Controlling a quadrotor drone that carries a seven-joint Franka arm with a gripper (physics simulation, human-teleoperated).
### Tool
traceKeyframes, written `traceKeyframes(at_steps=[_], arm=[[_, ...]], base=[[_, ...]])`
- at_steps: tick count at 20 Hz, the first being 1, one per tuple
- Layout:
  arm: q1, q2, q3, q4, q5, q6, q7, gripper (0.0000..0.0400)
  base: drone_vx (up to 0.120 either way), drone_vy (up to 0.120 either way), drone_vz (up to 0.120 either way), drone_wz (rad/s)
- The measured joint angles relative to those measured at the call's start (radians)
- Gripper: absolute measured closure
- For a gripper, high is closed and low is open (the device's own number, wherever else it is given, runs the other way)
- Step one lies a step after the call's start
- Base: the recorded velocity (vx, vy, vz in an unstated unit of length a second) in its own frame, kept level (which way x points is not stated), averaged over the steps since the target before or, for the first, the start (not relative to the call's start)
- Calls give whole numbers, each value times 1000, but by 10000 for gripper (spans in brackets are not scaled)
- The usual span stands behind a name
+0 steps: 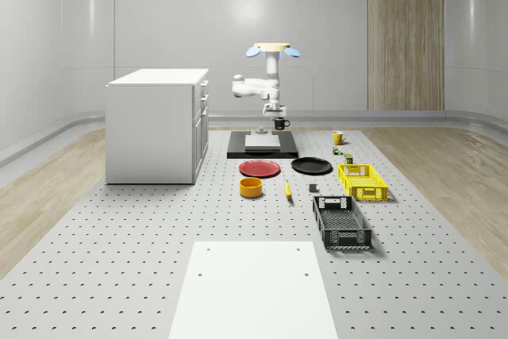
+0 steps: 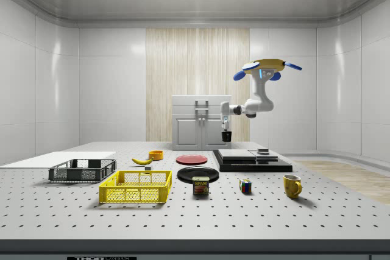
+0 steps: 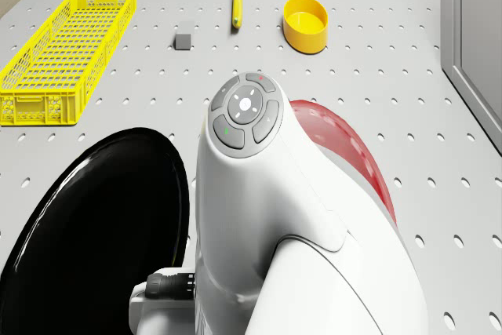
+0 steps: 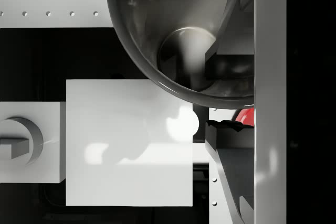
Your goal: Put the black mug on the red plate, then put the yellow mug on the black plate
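1. I see the drone point(image 1: 272, 48) hovering in the air above the far end of the table point(image 1: 119, 275), over the black platform point(image 1: 262, 151) with its white block point(image 1: 263, 142).
2. Its arm point(image 2: 253, 105) bends down and ends in the gripper point(image 1: 275, 115), which hangs above the platform's front edge.
3. I read the jaws as clamped on the black mug point(image 1: 280, 123): in the wrist view one finger point(image 4: 231, 22) reaches inside the mug's wall, and the mug point(image 4: 178, 30) hangs clear of every surface.
4. The red plate point(image 1: 260, 168) lies on the table just near of the platform, and the black plate point(image 1: 311, 166) lies beside it on the whole-scene view's right.
5. The yellow mug point(image 1: 338, 137) stands on the table, far and to the right of the black plate.
6. Nearer me I see a yellow bowl point(image 1: 251, 187), a yellow crate point(image 1: 363, 181) and a black crate point(image 1: 341, 222).
7. A white cabinet point(image 1: 157, 125) stands at the whole-scene view's left.
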Motion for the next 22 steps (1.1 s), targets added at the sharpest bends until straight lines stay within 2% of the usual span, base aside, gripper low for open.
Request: traceKeyframes(at_steps=[16, 19, 22], arm=[[-2, -15, 2, 0, 6, 14, 2, 290], [-2, -18, 2, 0, 7, 16, 2, 290], [-3, -20, 2, 0, 8, 18, 2, 290]], base=[[120, -120, 0, 0], [120, -40, 0, 0], [120, -120, 0, 0]])
